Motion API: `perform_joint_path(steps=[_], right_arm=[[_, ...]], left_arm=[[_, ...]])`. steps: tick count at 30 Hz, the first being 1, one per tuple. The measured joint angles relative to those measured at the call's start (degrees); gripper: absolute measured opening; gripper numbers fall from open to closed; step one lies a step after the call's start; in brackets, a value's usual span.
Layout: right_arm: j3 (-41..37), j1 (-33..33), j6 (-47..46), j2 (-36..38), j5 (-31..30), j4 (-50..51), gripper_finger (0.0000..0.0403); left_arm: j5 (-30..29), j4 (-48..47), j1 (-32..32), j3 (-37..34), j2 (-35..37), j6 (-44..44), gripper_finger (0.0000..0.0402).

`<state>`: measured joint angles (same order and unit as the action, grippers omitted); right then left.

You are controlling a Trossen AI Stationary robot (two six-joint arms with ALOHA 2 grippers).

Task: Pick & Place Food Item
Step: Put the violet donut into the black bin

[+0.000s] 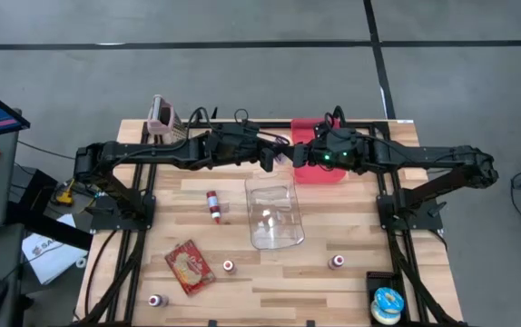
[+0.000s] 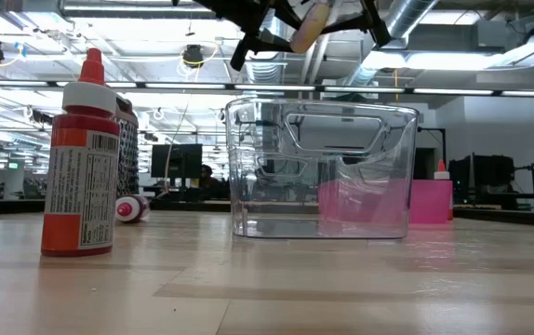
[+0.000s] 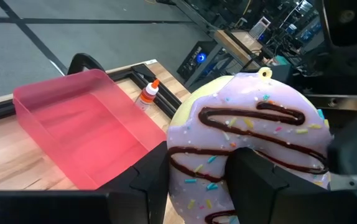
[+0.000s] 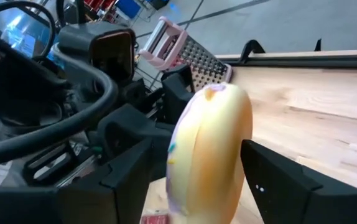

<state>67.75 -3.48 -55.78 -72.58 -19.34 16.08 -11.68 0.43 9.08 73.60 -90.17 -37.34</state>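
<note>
You have one wooden surface [image 1: 270,272] with two dark arms meeting above its far middle. On it sit one clear container [image 1: 273,213] at the centre and one pink bin [image 1: 319,173] at the far edge. Nearer you lies one red packet [image 1: 190,267]; one grater [image 1: 163,118] stands at the far left corner. One donut [image 3: 253,155], pink-frosted with chocolate drizzle and sprinkles, hangs in the air between the arms: your left claw [image 3: 194,180] is clenched on it, while your right claw [image 4: 197,168] stands spread wide either side of it. One red bottle [image 1: 213,205] lies left of the container
</note>
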Motion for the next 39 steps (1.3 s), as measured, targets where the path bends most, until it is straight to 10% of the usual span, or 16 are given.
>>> perform_joint_path(steps=[14, 39], right_arm=[[0.00, -0.43, 1.05, 0.00, 1.51, 0.09, 0.0146], [0.02, -0.45, 1.81, 0.09, 1.53, 0.88, 0.0136]], left_arm=[[0.14, 0.04, 0.00, -0.04, 0.02, 0.00, 0.0136], [0.99, -9.98, 0.00, -0.17, 9.03, 7.08, 0.0200]])
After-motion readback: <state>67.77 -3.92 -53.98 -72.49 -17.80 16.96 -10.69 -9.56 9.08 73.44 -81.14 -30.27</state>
